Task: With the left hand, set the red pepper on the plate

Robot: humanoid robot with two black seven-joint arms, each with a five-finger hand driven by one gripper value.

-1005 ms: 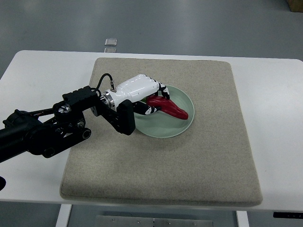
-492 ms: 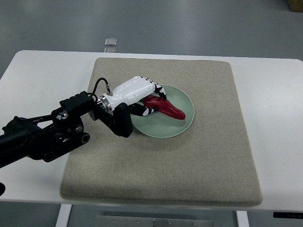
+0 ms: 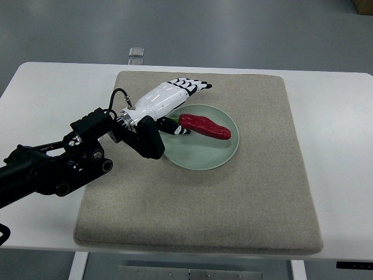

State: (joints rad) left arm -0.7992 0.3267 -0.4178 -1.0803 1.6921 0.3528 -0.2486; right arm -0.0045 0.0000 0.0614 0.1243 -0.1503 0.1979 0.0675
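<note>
Top view: glossy curved red pepper (image 3: 204, 126) on plate (image 3: 221, 157).

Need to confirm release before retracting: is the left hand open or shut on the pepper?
Open. The left hand has its fingers extended past the plate rim, while the red pepper lies free on it.

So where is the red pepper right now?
In the top view the red pepper lies inside the green plate, in its upper half, in the middle of the mat. The left hand is open just to its left.
</note>
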